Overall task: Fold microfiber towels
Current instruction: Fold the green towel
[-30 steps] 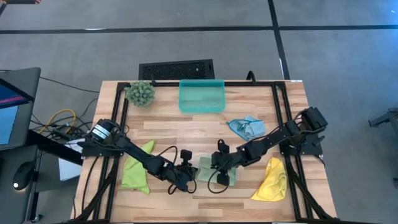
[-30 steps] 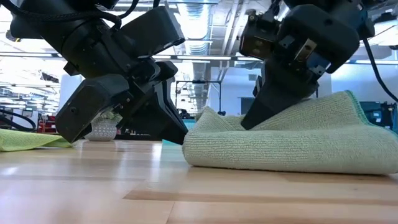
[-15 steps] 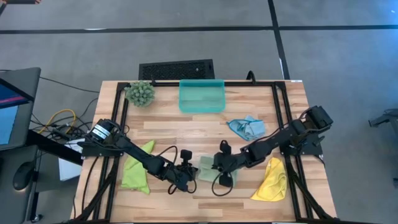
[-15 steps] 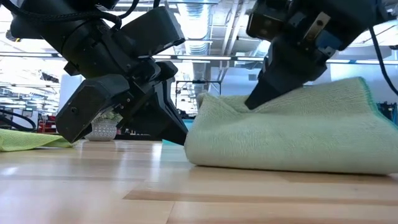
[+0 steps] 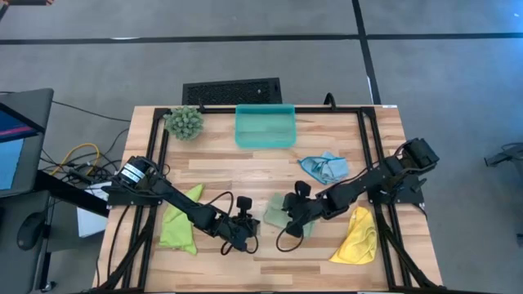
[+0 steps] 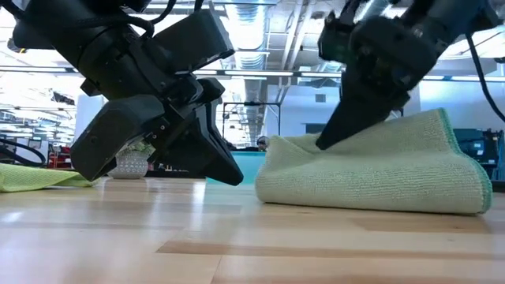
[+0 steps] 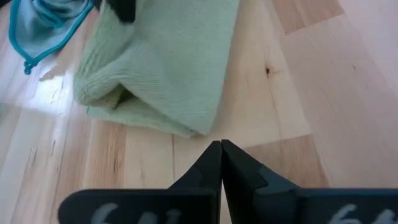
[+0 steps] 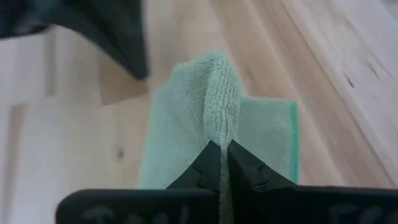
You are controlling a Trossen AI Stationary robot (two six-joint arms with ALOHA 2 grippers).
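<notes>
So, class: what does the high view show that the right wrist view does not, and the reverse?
Only the high view shows the teal tray, plant ball and the lime, blue and yellow towels. Only the right wrist view shows the right hand pinching a ridge of cloth. Both show the sage towel and the left hand.

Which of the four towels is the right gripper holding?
The pale sage green towel at the table's middle front; the right gripper pinches its fold. The other three towels lie untouched.
</notes>
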